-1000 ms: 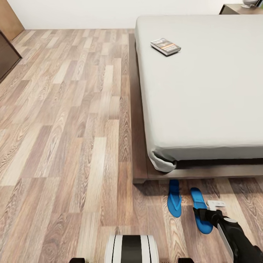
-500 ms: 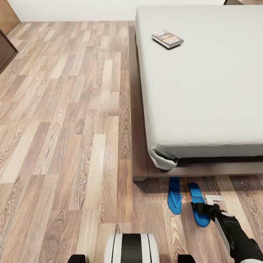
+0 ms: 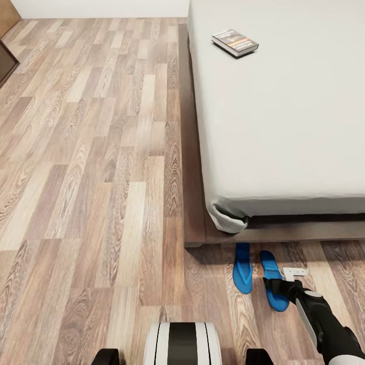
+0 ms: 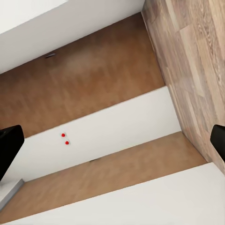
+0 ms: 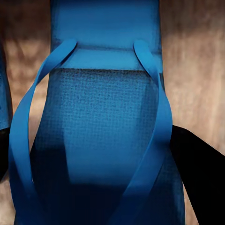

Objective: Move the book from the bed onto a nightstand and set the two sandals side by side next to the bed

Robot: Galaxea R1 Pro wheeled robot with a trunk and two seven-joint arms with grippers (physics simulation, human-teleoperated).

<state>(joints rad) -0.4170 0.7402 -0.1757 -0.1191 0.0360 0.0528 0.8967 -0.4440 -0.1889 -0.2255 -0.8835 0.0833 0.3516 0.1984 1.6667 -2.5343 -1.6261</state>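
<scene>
Now R fingers (image 5: 194, 164) astride sandal (image 5: 98, 140)

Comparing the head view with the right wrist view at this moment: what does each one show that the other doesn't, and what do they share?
Head view: the bed with the book lying on its mattress, the wood-plank floor, and a second sandal lying beside the first at the bed's foot.

Right wrist view: a close look at the sandal's straps and textured footbed, with the dark fingers on either side of it, apart.

Both: the blue sandal under the right gripper.
</scene>
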